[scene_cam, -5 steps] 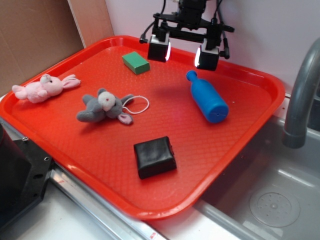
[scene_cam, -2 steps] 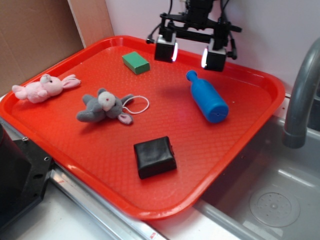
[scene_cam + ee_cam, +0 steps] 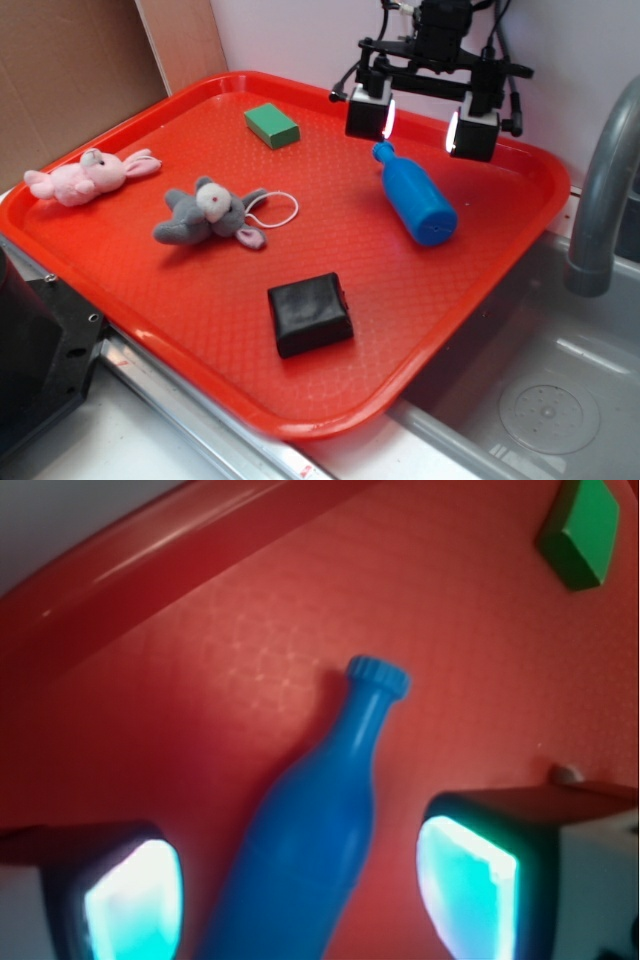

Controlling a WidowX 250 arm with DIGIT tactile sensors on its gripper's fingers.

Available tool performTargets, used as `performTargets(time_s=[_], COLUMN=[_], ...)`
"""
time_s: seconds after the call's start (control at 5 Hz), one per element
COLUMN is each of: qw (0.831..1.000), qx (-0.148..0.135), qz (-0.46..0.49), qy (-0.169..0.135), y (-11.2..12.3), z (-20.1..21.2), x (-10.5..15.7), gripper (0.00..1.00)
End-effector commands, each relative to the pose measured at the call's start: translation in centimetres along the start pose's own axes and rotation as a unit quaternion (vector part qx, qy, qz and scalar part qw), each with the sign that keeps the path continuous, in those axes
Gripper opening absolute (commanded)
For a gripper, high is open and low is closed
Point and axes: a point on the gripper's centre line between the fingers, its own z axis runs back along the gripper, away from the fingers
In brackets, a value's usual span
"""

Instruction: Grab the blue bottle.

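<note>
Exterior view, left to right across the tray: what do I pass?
Pink bunny → grey mouse → green block → black block → blue bottle, with the open gripper hanging above its neck.

The small bright blue plastic bottle (image 3: 414,196) (image 3: 310,840) lies on its side at the right far part of the red tray (image 3: 505,260), its capped neck pointing far-left.
</note>
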Motion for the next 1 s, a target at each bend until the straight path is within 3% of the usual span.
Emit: performTargets(time_s=[0.0,0.2,0.4,0.6,0.8], qw=[1.0,1.0,1.0,1.0,0.999], qx=[-0.001,0.015,0.016,0.008,0.012], qz=[0.003,-0.011,-0.017,-0.023,-0.037], qy=[0.028,0.024,0.019,0.019,0.004], y=[1.5,2.0,2.0,1.9,2.1], z=[-3.8,-5.9,-6.6,-6.0,-2.4], x=[0.7,1.0,1.0,1.1,1.1], gripper=[1.0,1.0,0.0,0.0,0.0])
